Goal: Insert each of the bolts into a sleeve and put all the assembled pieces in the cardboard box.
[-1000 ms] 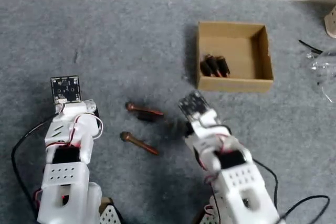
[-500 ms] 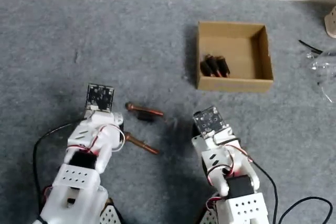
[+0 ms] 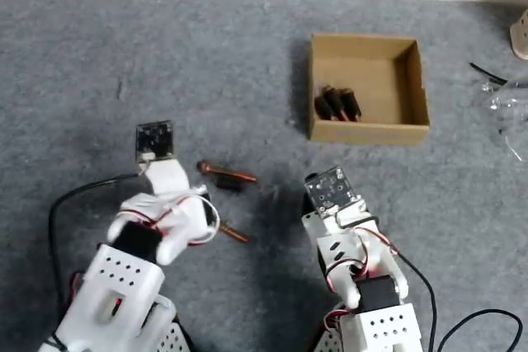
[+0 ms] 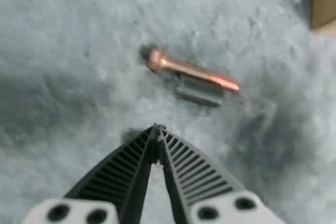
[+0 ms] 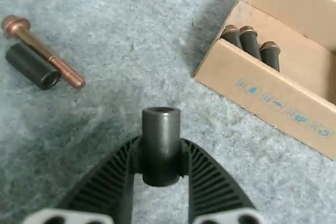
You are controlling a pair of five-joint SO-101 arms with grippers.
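The right gripper [image 5: 160, 149] has its jaws pinching a black cylindrical metal sleeve [image 5: 160, 129] around its middle, a short way off the near wall of the brown cardboard box [image 3: 367, 132]. The sleeve's long axis stands roughly upright, across the jaws. Its open bore faces up, above the grey felt-covered table [image 3: 124, 55] just short of the box. Gripped by the waist like this, the mouth is left free, which I judge is meant to let a bolt be slid in. The left gripper [image 4: 156, 131] hangs farther from the box, with its jaws pressed together at the tips and nothing between them. It is low over a copper-coloured hex-head bolt [image 3: 234, 234] whose head end is tucked under that arm in the high view. The bolt's threaded end sticks out on the side toward the box. Between that bolt and the box lies a second copper-coloured bolt [image 3: 227, 173], flat on the table, with its head away from the box and its tip toward it. Beside it is another black sleeve [image 3: 229, 184], lying just alongside the shank and roughly parallel to it. Inside the box, three assembled pieces [image 3: 337, 103] lie side by side in the near corner closest to the loose bolts, copper heads pointing deeper in. Two pairs seem left to join, and the left jaws would need to spread before taking the bolt beneath them.
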